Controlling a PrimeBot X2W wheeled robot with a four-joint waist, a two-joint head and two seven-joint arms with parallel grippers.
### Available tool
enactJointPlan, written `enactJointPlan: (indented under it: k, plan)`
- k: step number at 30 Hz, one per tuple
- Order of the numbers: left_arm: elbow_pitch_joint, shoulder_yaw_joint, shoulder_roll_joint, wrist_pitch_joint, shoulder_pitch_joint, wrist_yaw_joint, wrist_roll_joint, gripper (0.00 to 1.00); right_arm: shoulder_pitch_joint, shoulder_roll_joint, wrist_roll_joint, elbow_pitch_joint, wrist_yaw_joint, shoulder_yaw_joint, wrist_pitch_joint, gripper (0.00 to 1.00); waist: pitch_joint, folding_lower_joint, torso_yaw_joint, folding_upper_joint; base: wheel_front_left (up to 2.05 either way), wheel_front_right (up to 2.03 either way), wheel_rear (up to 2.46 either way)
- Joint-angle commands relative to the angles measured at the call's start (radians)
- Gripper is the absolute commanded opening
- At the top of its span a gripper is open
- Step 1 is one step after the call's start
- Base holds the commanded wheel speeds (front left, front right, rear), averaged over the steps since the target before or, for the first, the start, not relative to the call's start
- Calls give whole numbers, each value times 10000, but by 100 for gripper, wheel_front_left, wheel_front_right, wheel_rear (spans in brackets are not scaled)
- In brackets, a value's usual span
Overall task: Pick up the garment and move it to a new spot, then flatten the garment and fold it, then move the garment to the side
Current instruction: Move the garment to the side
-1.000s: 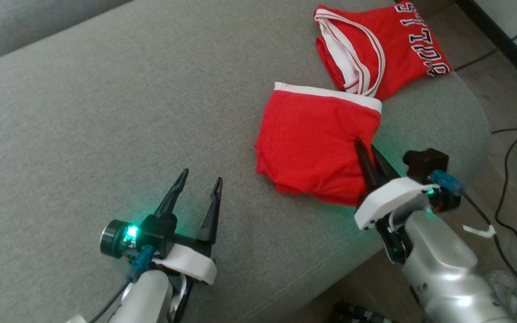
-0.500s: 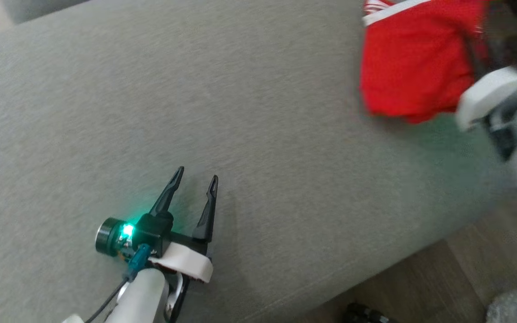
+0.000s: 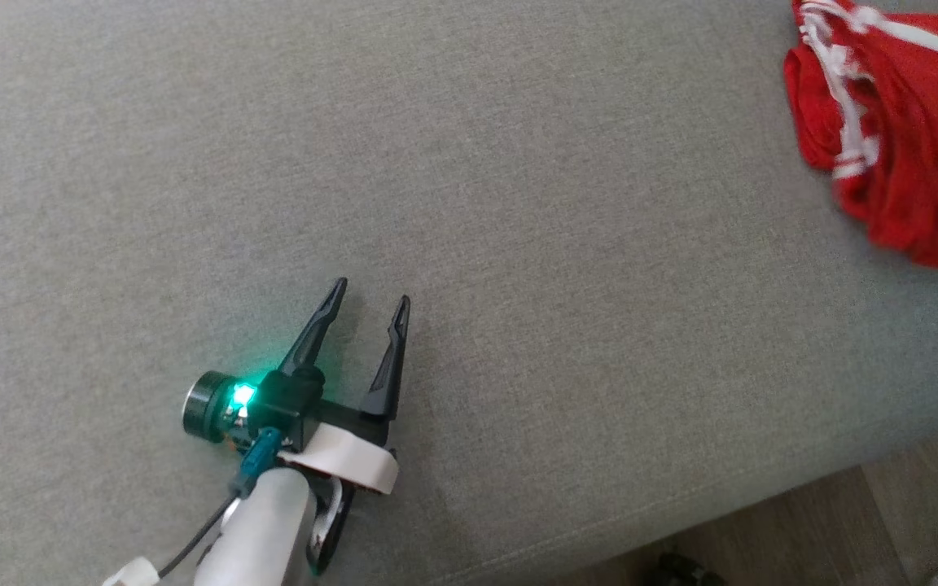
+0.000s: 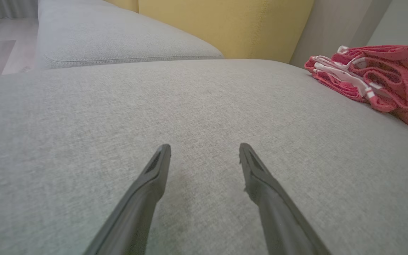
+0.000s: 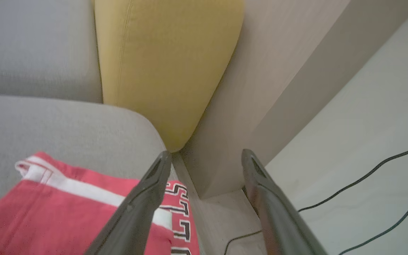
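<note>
Garment (image 3: 900, 146): red with white trim, bunched at the far right end of the grey sofa seat (image 3: 518, 203) — lying loose.
Right gripper (image 5: 206, 152): fingers spread, empty, above the garment's lettered edge.
Left gripper (image 3: 373, 291): spread, empty, well apart from the garment — bare seat between.
Around: yellow cushion (image 5: 165, 53), black cables (image 5: 367, 173) on the floor.
</note>
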Motion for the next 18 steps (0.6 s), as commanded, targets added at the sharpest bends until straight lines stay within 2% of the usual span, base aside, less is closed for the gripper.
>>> enactJointPlan:
  k: [1, 4, 6, 9, 12, 15, 18]
  plan:
    - [-84, 419, 104, -38, -156, 75, 98, 100, -32, -5, -135, -323, -7, -114, -168, 100, -30, -1, 33, 0, 0, 0, 0]
    - [-152, 530, 104, -38, -115, 212, 41, 100, 203, 883, -389, -1022, -7, -1065, -258, 100, -231, -1, 125, 0, 0, 0, 0]
    - [-219, 640, 104, -38, -33, 339, -14, 100, 568, 1667, -448, -2050, -7, -1443, -266, 100, -412, -1, 210, 0, 0, 0, 0]
    - [-301, 843, 104, -38, 98, 546, -110, 100, 1442, 2865, -421, -3526, -7, -1702, -269, 100, -737, -1, 449, 0, 0, 0, 0]
    - [-417, 1057, 104, -38, 252, 754, -189, 100, 2412, 3779, -169, -4621, -7, -1612, -271, 100, -1056, -1, 816, 0, 0, 0, 0]
    - [-522, 1353, 104, -38, 498, 1037, -260, 100, 3758, 4432, 238, -5510, -7, -1192, -272, 100, -1470, -1, 1408, 0, 0, 0, 0]
    - [-548, 1601, 104, -38, 711, 1185, -263, 100, 4656, 4669, 534, -5840, -7, -1001, -272, 100, -1753, -1, 1856, 0, 0, 0, 0]
